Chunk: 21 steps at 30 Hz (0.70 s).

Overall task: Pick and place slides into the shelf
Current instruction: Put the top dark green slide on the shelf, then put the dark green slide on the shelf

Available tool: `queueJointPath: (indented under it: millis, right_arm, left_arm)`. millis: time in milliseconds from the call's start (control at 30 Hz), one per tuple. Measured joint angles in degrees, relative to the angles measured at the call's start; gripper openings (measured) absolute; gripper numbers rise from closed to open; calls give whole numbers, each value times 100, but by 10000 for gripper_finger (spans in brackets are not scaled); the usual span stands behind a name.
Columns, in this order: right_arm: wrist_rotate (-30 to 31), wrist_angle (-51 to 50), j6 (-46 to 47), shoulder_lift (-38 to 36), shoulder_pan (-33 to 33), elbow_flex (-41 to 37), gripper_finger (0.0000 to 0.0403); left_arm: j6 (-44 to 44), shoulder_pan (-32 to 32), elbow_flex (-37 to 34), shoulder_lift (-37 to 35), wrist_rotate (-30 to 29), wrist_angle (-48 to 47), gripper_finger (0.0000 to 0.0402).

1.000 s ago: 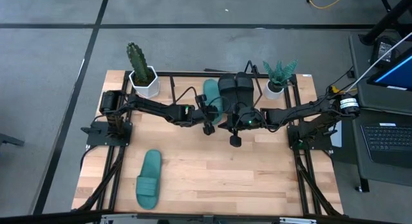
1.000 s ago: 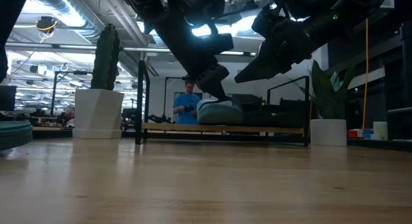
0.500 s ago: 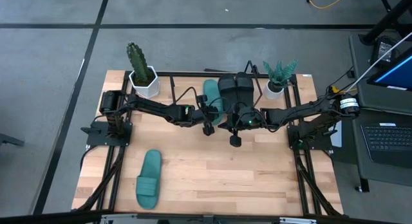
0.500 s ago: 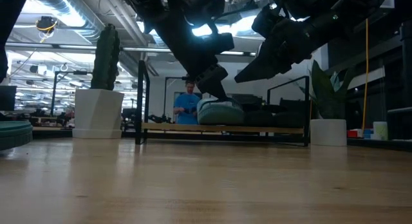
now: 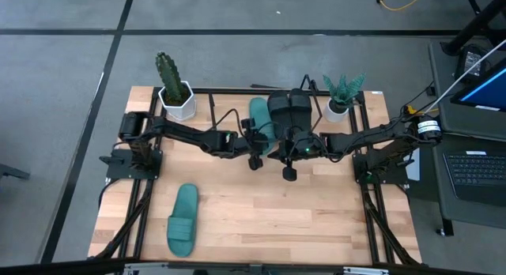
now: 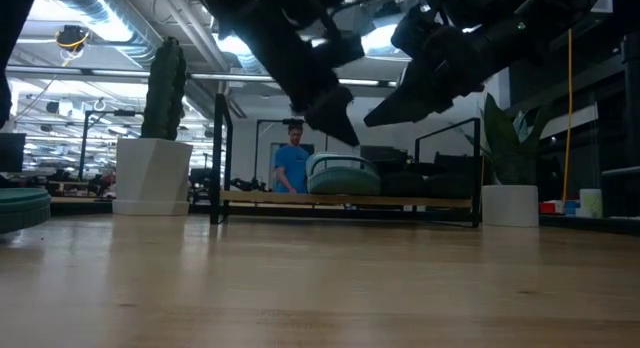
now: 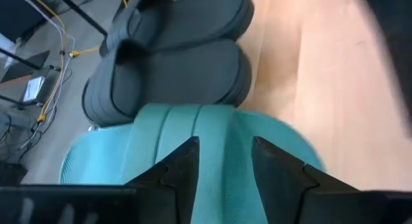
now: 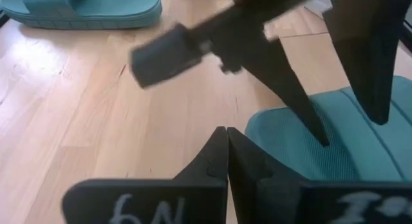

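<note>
One teal slide (image 5: 260,117) rests sole down on the shelf (image 6: 280,199) at the table's far edge, beside two black slides (image 5: 289,109) on its right. It also shows in the low view (image 6: 342,174) and the left wrist view (image 7: 212,140). My left gripper (image 6: 338,128) is open just above this teal slide's strap, clear of it. My right gripper (image 5: 289,171) is shut and empty, hovering just in front of the black slides. The second teal slide (image 5: 183,220) lies on the tabletop near the front left.
A cactus in a white pot (image 5: 172,89) stands at the shelf's left end and a green plant in a white pot (image 5: 341,97) at its right end. Bare tabletop (image 5: 300,220) lies in front of the grippers. A person (image 6: 292,168) stands in the room behind.
My left gripper has risen off the teal slide on the shelf and drawn back a little toward the table's left edge. The slide stays where it was on the shelf. My right gripper has kept still.
</note>
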Motion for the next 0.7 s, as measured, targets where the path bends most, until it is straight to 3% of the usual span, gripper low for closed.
queueJointPath:
  millis: [267, 400, 533, 700]
  right_arm:
    - [-2, 96, -24, 0, 79, 0, 3]
    - [-2, 227, -158, 0, 157, 0, 3]
    - [2, 239, -230, -14, 216, 0, 3]
    - [6, 300, -527, -24, 372, 0, 3]
  left_arm:
    - [251, -264, 0, -564, -90, -562, 136]
    - [186, -443, 2, -951, -661, -1134, 136]
    - [-207, -685, 4, -1352, -1227, -1820, 136]
    - [-1104, -977, 4, -1757, -1250, -2812, 131]
